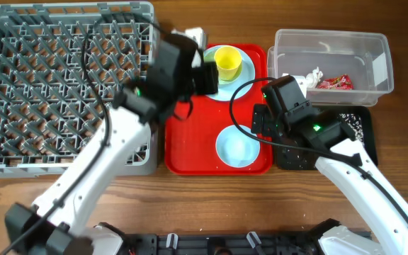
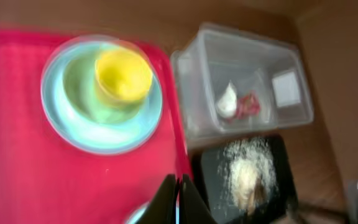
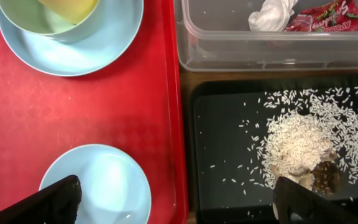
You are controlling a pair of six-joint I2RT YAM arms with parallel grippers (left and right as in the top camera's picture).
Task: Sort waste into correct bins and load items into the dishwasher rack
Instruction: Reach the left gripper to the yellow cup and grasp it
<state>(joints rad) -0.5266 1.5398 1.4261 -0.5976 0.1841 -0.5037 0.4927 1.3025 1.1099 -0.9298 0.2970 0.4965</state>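
Note:
A small yellow cup stands in a pale green bowl on a pale blue plate at the back of the red tray. A pale blue bowl lies at the tray's front. My left gripper is shut and empty, hovering over the tray just left of the cup. My right gripper stands open, one finger over the bowl, the other over the black tray of rice scraps. The clear tub holds a white tissue and a red wrapper.
The grey dishwasher rack fills the left of the table, with nothing in it that I can see. My left arm crosses its right front corner. The black tray sits right against the red tray's right edge, below the tub.

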